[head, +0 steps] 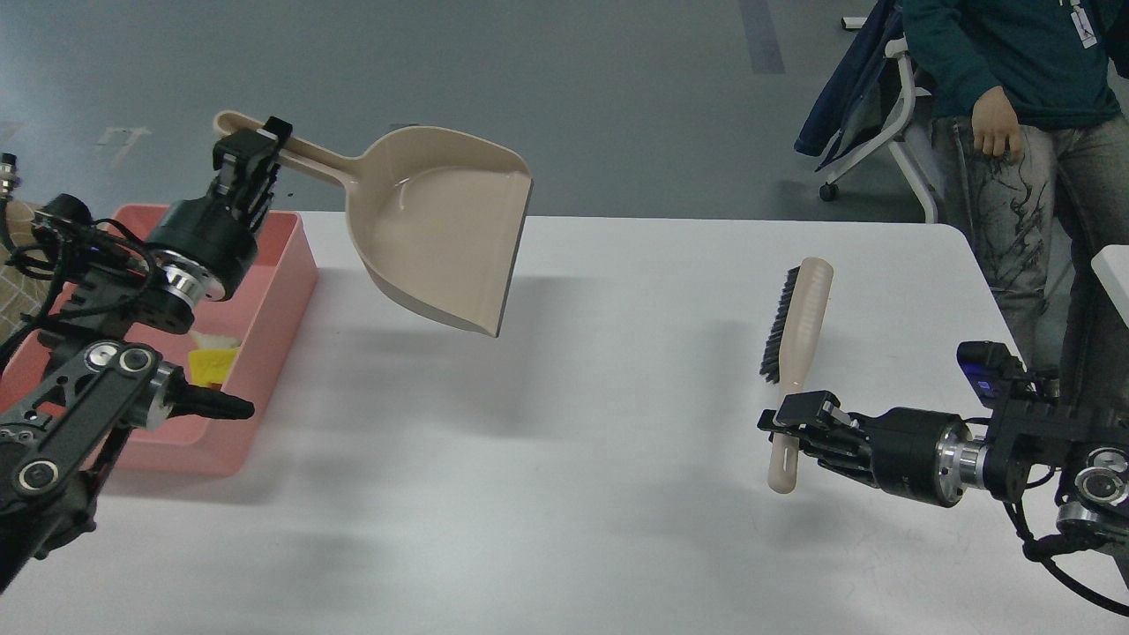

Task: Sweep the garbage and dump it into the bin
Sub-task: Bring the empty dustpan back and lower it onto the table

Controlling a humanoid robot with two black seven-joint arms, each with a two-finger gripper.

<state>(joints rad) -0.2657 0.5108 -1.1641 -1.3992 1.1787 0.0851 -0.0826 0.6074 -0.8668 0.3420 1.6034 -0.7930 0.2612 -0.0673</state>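
Observation:
My left gripper is shut on the long handle of the beige dustpan and holds it in the air above the table, pan tilted, right of the pink bin. The bin stands at the table's left edge. Inside it a yellow sponge shows, with a bit of white beside it; my left arm hides the rest of the inside. My right gripper is shut on the handle of a beige brush with black bristles, holding it just above the table at the right.
The white table spans the view; its far edge runs behind the dustpan. A person stands past the far right corner beside a wheeled chair. A white object sits at the right edge.

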